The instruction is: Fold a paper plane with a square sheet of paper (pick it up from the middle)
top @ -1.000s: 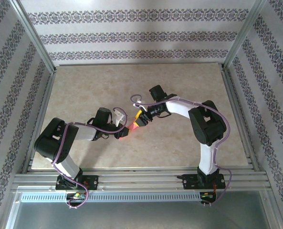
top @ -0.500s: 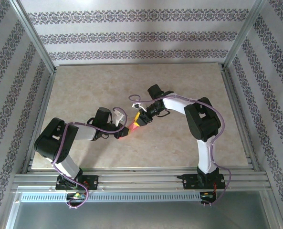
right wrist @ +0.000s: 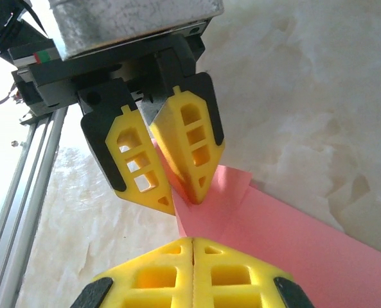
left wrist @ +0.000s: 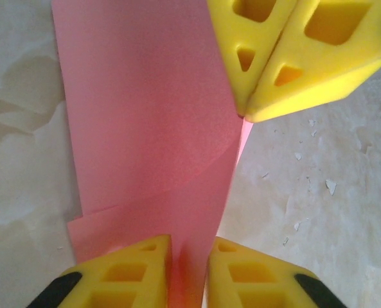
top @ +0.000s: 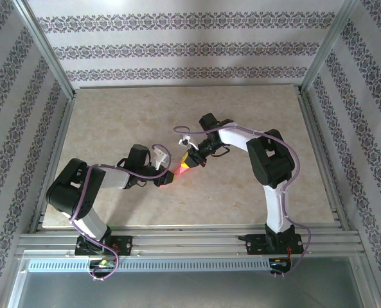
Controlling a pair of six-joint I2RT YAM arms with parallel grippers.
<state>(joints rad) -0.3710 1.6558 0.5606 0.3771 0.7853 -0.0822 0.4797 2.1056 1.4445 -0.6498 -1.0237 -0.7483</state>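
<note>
The pink-red sheet of paper (top: 179,171) lies folded into a narrow strip near the table's middle, held between both grippers. My left gripper (top: 168,174) stands at its near-left end. In the left wrist view its jaws (left wrist: 190,240) are a little apart, with the paper (left wrist: 145,115) rising as a ridge between them. My right gripper (top: 190,160) comes in from the far right. Its fingers (right wrist: 194,239) are pressed together on the paper's (right wrist: 293,244) edge. That pinch shows in the left wrist view too, where the right gripper (left wrist: 245,117) grips the right edge. The left gripper (right wrist: 182,200) faces it closely.
The beige marbled table (top: 113,115) stretches wide around the grippers. Aluminium frame rails (top: 190,239) run along the near edge, and patterned walls close in the sides and back. A cable loop (top: 182,133) hangs by the right wrist.
The right gripper's jaws have closed onto the paper's edge. The left gripper's jaws have parted slightly. The right arm has shifted a little to the left.
</note>
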